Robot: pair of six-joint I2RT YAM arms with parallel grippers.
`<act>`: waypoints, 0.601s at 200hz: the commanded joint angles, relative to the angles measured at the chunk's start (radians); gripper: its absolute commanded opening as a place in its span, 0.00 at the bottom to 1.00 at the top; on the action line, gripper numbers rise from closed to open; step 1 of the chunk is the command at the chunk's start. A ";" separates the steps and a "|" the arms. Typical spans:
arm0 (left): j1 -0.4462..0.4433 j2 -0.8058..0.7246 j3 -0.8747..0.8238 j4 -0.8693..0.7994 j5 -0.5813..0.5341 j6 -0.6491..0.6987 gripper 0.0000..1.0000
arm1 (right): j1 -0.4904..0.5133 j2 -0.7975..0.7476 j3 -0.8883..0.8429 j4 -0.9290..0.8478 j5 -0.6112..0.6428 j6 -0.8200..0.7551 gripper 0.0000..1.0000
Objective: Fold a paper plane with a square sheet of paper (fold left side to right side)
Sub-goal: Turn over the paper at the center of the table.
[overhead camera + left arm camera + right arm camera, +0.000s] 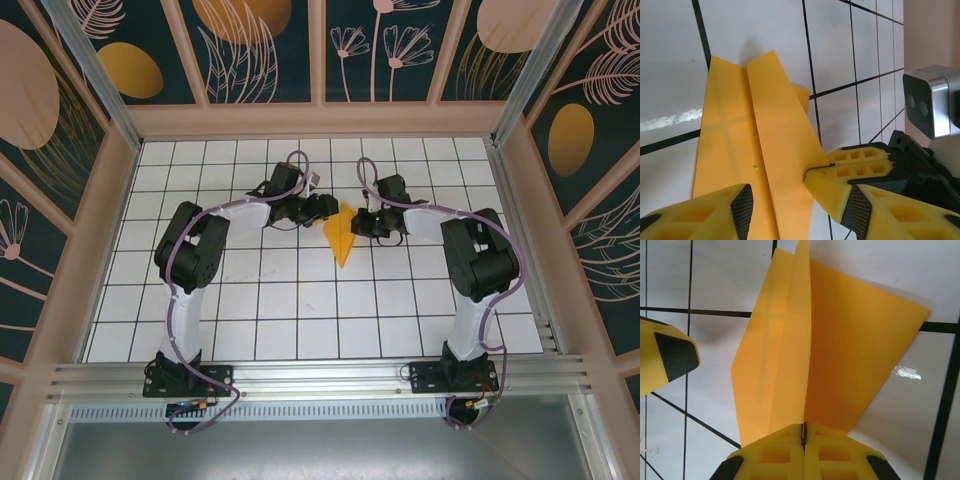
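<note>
The square sheet of paper [342, 235] lies on the white tiled floor folded into a slim orange-yellow dart, its point toward the arms' bases. In the right wrist view a raised centre flap of the paper [840, 350] runs straight into my right gripper [803, 429], which is shut on it. The left wrist view has the paper [775, 125] pinched at its right edge by the right gripper [812, 170]. My left gripper [800, 210] is open, a finger on each side over the paper. From above, the left gripper [328, 208] and right gripper [362, 222] flank the wide end.
White tiled floor [300, 300] spreads toward the arm bases. Wooden-framed floral walls [100, 200] close in the left, right and far sides. An aluminium rail [320, 375] runs along the near edge. The right wrist camera [932, 100] sits close beside my left gripper.
</note>
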 commanded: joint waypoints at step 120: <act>0.024 -0.200 -0.065 0.034 -0.088 -0.006 0.60 | -0.069 -0.229 -0.161 0.175 -0.278 0.006 0.03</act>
